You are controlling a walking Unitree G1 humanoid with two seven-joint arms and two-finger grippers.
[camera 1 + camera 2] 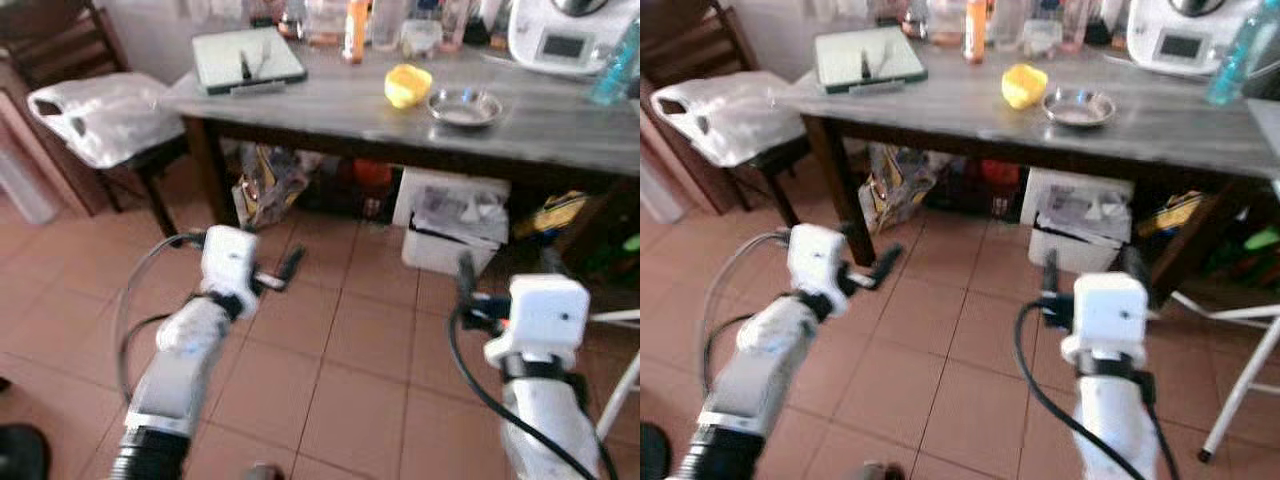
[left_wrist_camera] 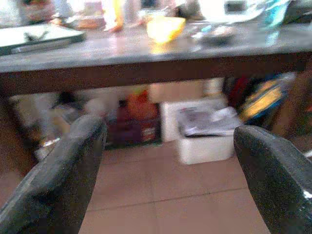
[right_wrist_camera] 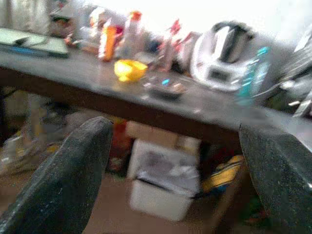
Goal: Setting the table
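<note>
Your robot stood on a tiled floor (image 1: pixel 330 350) facing a grey tabletop (image 1: pixel 350 105), both arms raised in front of it and well short of the table's edge. The left hand (image 2: pixel 168 170) hovered above the tiles with its two black fingers (image 2: pixel 63 180) spread wide, nothing between them; the right hand (image 3: pixel 175 175) was likewise open and empty, pointed toward the table. On the tabletop, a yellow bowl (image 1: pixel 408 85) sat just beside a metal bowl (image 1: pixel 464 107), the yellow one nearer your robot's left. Farther left lay a white tray (image 1: pixel 248 58) with a dark utensil on it, too blurred to identify. Along the far edge stood an orange bottle (image 1: pixel 355 30) among a crowd of jars and containers you could not tell apart, and at the right a white appliance (image 1: pixel 565 35) with a blue bottle (image 1: pixel 612 70) beside it. Under the table sat a white box (image 1: pixel 450 235) stuffed with papers and a printed bag (image 1: pixel 265 185). To the left of the table a wooden chair (image 1: pixel 60 45) carried a white plastic bag (image 1: pixel 100 115). The wrist views were blurred.
</note>
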